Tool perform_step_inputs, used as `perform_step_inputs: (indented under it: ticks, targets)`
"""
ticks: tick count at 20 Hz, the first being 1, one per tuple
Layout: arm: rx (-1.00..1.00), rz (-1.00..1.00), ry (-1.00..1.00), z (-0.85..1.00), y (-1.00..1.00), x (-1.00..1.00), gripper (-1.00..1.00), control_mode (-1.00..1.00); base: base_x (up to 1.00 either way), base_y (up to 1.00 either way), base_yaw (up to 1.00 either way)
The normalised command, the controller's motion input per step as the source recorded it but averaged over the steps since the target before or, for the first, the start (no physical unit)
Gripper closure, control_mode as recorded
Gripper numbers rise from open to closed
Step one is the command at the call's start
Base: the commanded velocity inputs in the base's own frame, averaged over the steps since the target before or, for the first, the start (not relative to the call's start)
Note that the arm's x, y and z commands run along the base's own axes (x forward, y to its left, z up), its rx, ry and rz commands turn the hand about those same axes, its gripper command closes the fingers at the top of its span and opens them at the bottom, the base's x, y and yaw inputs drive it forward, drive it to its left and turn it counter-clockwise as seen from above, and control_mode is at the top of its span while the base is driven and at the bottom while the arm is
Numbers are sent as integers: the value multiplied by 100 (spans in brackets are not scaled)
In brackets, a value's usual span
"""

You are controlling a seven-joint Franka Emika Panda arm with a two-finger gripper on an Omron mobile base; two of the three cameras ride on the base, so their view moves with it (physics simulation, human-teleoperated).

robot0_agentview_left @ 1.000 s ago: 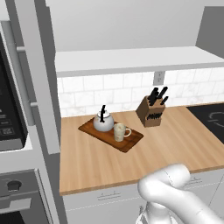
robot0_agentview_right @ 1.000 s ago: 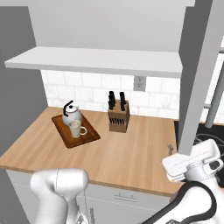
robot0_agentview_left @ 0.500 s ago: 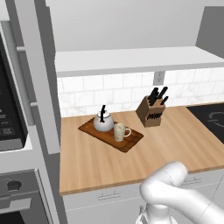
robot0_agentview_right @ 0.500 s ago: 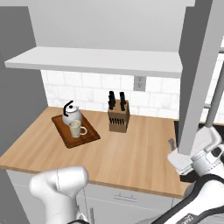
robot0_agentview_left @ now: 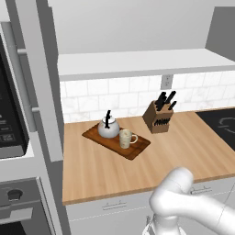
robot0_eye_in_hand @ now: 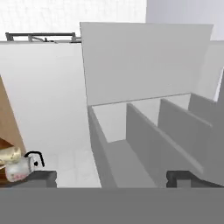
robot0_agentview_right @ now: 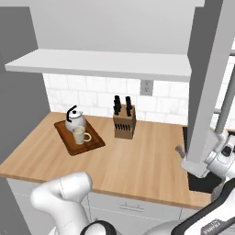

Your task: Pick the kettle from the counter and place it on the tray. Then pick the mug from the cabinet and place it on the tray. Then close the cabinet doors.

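The silver-grey kettle (robot0_agentview_left: 109,129) (robot0_agentview_right: 75,122) and the beige mug (robot0_agentview_left: 125,138) (robot0_agentview_right: 79,135) both stand on the dark wooden tray (robot0_agentview_left: 139,149) (robot0_agentview_right: 95,145), which lies on the tan counter (robot0_agentview_left: 183,147) (robot0_agentview_right: 137,165). Both cabinet doors stand open: the left door (robot0_agentview_left: 48,87) and the right door (robot0_agentview_right: 209,78). My gripper (robot0_agentview_right: 182,153) (robot0_eye_in_hand: 113,177) is open and holds nothing. It sits at the lower edge of the right door, far right of the tray. In the rolled hand view the kettle (robot0_eye_in_hand: 18,169) and the mug (robot0_eye_in_hand: 8,154) show small at the lower left.
A wooden knife block (robot0_agentview_left: 158,118) (robot0_agentview_right: 125,123) stands by the tiled wall, right of the tray. A dark cooktop (robot0_agentview_left: 220,126) lies at the counter's right end. An oven column with a microwave (robot0_agentview_left: 9,124) stands at the left. The right door's bar handle (robot0_agentview_right: 225,110) is beside my hand.
My hand has risen to the right door's lower edge, and that door looks the same as a second ago. The kettle, mug and tray have not moved.
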Motion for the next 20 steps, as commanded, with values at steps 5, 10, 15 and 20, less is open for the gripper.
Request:
perform_step_inputs:
  ticks: [5, 10, 15, 20]
  targets:
    - [-34, 16, -14, 27, 51, -11, -100, -100, 0, 0, 0]
    - [-31, 11, -3, 12, 72, -3, -100, -100, 0, 0, 0]
    - [-23, 3, 0, 0, 86, 0, -100, -100, 0, 0, 0]
    - [-15, 0, 0, 0, 71, 9, -100, -100, 0, 0, 0]
